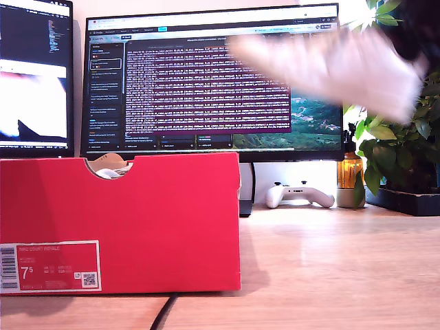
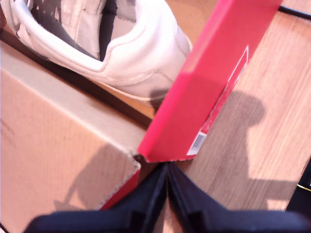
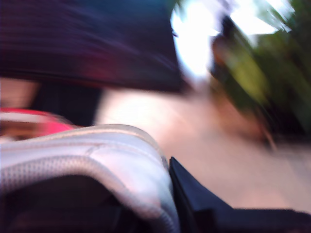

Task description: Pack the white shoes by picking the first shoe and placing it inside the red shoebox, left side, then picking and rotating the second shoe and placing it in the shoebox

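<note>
1. One white shoe (image 2: 121, 48) lies inside the red shoebox (image 1: 137, 220).
2. Our second gripper (image 3: 204, 208) carries the second shoe (image 1: 337, 69) aloft (blurred); rotate before lowering.
3. Our first gripper (image 2: 167, 194): jaws closed, empty.

My first gripper (image 2: 167, 194) hangs above the corner of the red shoebox (image 2: 214, 82), looking down on it. Its two dark fingers (image 2: 146, 204) lie pressed together with no gap between them and nothing caught there, their tips just over the box's corner edge.

My second gripper (image 3: 170, 194) is raised high above the desk, off to the side of the shoebox and clear of it. One dark finger (image 3: 204, 204) lies flat against the collar of a white shoe (image 3: 97, 160); the other finger is hidden, but the shoe rides up off the desk with the gripper. In the exterior view it shows only as a blur.
</note>
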